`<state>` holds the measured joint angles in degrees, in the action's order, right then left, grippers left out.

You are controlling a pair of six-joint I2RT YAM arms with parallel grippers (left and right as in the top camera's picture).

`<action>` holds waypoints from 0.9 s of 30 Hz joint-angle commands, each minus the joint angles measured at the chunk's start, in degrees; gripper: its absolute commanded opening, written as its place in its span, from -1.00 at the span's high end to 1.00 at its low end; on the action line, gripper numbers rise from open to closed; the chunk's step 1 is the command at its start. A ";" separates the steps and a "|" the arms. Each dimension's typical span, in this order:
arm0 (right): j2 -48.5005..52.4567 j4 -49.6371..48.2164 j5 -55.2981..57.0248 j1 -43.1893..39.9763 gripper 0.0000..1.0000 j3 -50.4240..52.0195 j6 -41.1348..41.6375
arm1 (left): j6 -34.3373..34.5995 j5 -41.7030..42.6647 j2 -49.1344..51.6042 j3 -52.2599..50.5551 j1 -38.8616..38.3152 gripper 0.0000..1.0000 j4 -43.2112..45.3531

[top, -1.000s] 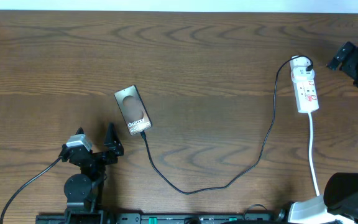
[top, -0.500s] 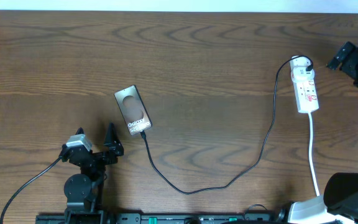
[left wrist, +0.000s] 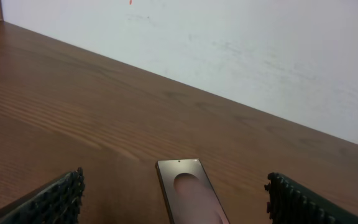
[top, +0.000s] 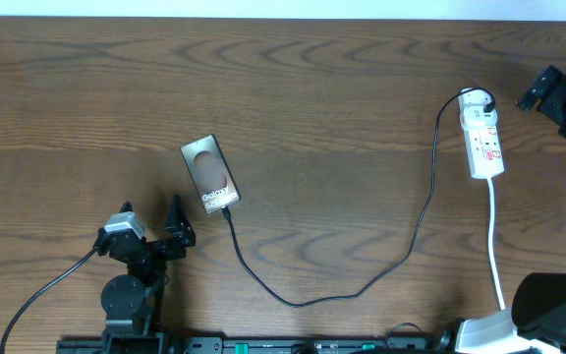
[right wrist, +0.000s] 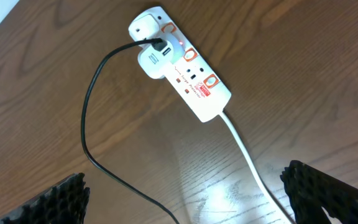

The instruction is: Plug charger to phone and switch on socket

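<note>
- The charger [top: 362, 290] looks already seated in the phone [top: 210, 173]: its tip meets the phone's edge nearest the left gripper [top: 150, 212], so I'd call that half done
- Its other end runs into a white adapter [right wrist: 156, 61] on the socket [right wrist: 194, 78], which lies ahead of the right gripper [right wrist: 182, 180]
- What's left, by my reckoning, is the switch; one red mark beside the adapter may be glowing, but I can't tell for sure
- The left gripper sits well above the table [top: 312, 79], fingers spread wide and holding nothing, the phone just ahead between them, touching neither
- The right gripper hangs raised and tilted down at the socket, fingers spread too, empty, clear of the socket and its white cord [right wrist: 247, 155]
</note>
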<state>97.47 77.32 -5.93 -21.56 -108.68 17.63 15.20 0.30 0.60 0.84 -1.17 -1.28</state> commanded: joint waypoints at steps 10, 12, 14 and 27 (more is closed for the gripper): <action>-15.93 -27.87 0.02 9.99 -0.99 21.66 0.37 | -0.11 -0.79 -0.37 -0.59 0.28 -0.83 -2.93; -20.22 -35.76 0.02 11.80 -0.99 29.90 -1.20 | -0.11 -0.79 -0.37 -0.59 0.28 -0.83 -2.93; -24.70 -44.26 0.02 13.22 -0.99 38.60 -2.64 | -0.11 -0.79 -0.37 -0.59 0.28 -0.84 -2.93; -62.64 -91.69 0.04 14.86 -0.99 94.33 -11.41 | -0.11 -0.79 -0.37 -0.59 0.28 -0.83 -2.93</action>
<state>42.02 -11.16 -6.15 -7.25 -22.22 10.68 15.20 0.34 0.60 1.21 -1.17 -1.76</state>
